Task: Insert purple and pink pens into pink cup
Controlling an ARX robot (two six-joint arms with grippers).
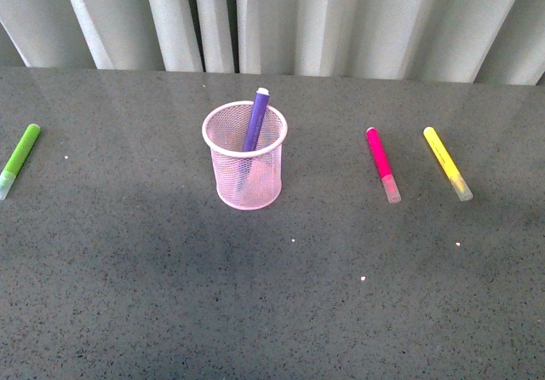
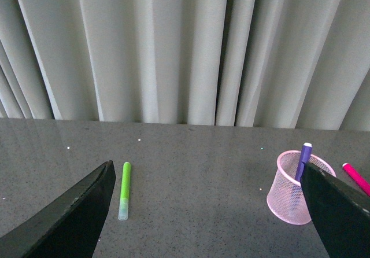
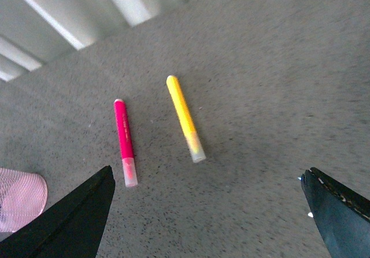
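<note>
The purple pen (image 1: pixel 255 123) leans inside the pink cup (image 1: pixel 269 180), its white tip above the rim; the cup stands ahead of the left gripper (image 2: pixel 207 166), toward the robot's right, its edge hidden behind that side's finger. The pink pen (image 3: pixel 124 142) lies flat on the grey table (image 1: pixel 170 295) ahead of the right gripper (image 3: pixel 208 170), nearer its cup-side finger, with the yellow marker (image 3: pixel 184 118) beside it but apart. Both grippers are spread wide and hold nothing, and a lime green marker (image 2: pixel 124 190) lies ahead of the left gripper, near its outer finger.
</note>
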